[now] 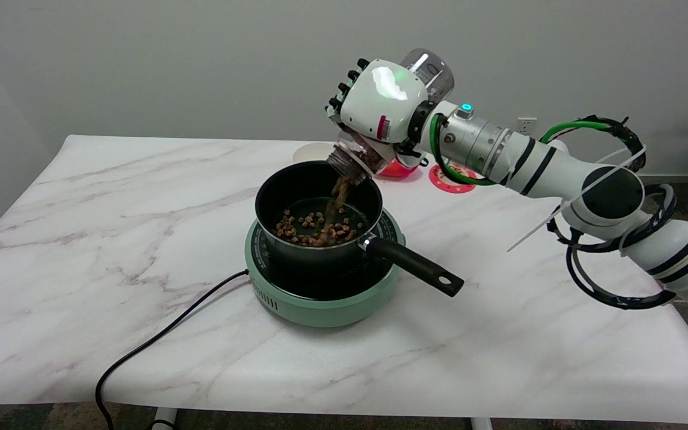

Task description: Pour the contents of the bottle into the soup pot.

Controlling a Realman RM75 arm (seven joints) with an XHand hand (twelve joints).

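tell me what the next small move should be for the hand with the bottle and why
Probably hold this tilt a moment, or tip slightly further. The right hand holds the clear bottle mouth-down over the soup pot, and brown pieces are falling from the mouth into the pot. The mouth sits inside the rim's outline, so nothing looks set to spill. How much remains in the bottle is hidden by the hand.

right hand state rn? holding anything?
Right hand: holding the clear bottle, tipped mouth-down over the soup pot, brown pieces falling in.
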